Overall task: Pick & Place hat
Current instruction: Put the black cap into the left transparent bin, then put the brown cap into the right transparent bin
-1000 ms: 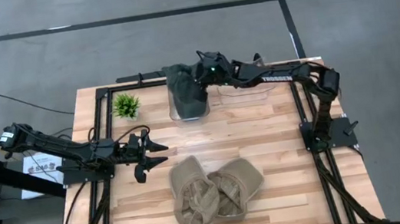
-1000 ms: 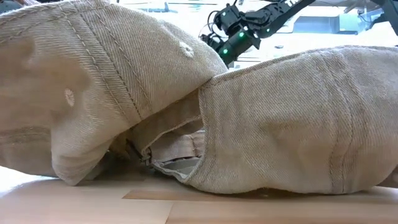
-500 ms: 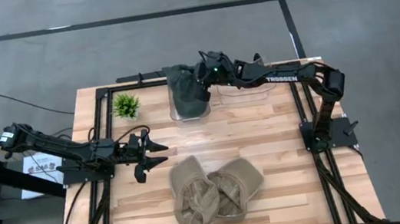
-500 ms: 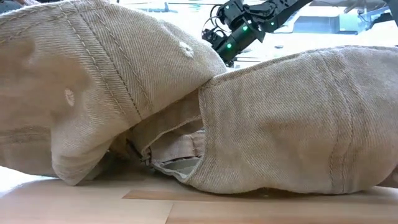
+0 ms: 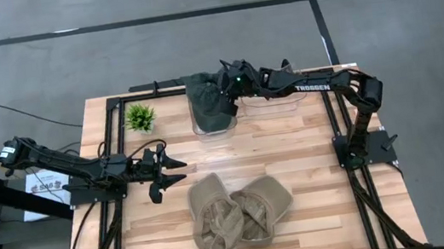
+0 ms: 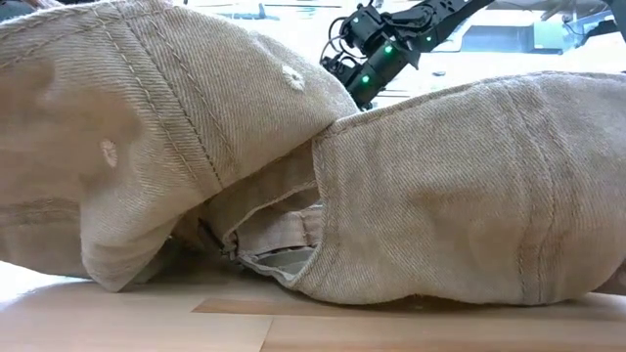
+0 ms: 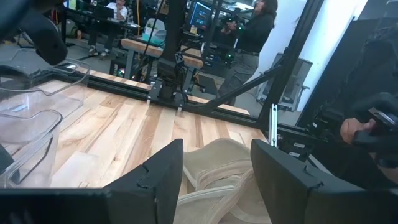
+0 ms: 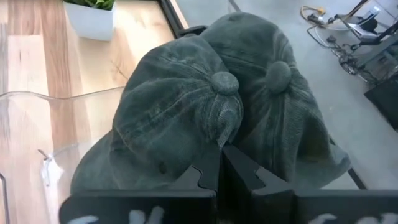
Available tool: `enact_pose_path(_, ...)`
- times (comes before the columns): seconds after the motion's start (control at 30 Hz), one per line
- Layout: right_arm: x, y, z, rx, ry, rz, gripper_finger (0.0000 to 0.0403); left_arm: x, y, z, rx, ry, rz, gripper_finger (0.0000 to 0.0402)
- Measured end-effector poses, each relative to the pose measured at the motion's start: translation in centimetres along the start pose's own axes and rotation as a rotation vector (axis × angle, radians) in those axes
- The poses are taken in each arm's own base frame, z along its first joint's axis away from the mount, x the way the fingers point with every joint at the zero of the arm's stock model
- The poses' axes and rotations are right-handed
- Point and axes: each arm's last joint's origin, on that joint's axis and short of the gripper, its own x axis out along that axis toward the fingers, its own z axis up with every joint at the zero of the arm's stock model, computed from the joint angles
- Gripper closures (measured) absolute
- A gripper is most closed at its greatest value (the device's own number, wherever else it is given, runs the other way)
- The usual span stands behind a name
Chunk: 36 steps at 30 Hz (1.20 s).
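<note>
Two dark grey-green caps [image 8: 174,112] [image 8: 280,112] lie side by side in a clear bin [image 5: 204,130] at the table's far edge, shown as a dark heap [image 5: 209,105] in the high view. My right gripper [image 8: 221,163] [image 5: 225,94] [image 6: 344,66] is over them, shut on the nearer cap. Two tan hats [image 5: 238,213] [image 6: 313,176] rest overlapping on the wood near the table's near edge. My left gripper [image 5: 172,170] [image 7: 217,168] waits open at the table's left side, pointing at the tan hats [image 7: 217,155]. My right gripper pinches a fold of the nearer dark cap's crown [image 8: 219,134], just below its top button [image 8: 225,81], between its two fingers. The fingers come slanting down from the table's right side. The cap's lower part stays in the clear bin against the second cap.
A small potted plant [image 5: 140,115] [image 8: 93,12] stands left of the bin. A second clear bin [image 5: 271,103] sits to the right of the caps, under my right arm. Black frame rails [image 5: 112,139] run along the table's edges. People [image 7: 255,25] show in the room behind.
My right gripper rose slightly and then sank a little over the bin, staying shut on the dark cap; the cap shifted slightly with it.
</note>
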Motion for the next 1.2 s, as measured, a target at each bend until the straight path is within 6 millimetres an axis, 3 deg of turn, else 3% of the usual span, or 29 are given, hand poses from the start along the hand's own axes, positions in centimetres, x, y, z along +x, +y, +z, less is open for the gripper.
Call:
enact_pose_path(0.3, -0.1, 0.4, 0.3, 0.001, -0.003, -0.059, 0.0383, 0.0, 0.0, 0.0, 0.0, 0.0, 0.0, 0.0215)
enact_pose_path(0.77, -0.9, 2.2, 1.3, -0.065, -0.043, -0.05, 0.025, 0.0, 0.0, 0.0, 0.0, 0.001, 0.0, 0.0215)
enact_pose_path(1.03, -6.3, 3.0, 3.8, -0.069, -0.16, -0.025, 0.0232, 0.0, 0.0, 0.0, 0.0, 0.001, 0.0, 0.0215)
enact_pose_path(1.2, -10.3, 3.8, 4.0, -0.067, -0.147, 0.071, 0.0237, 0.0, -0.1, 0.0, 0.0, 0.01, -0.038, 0.0215)
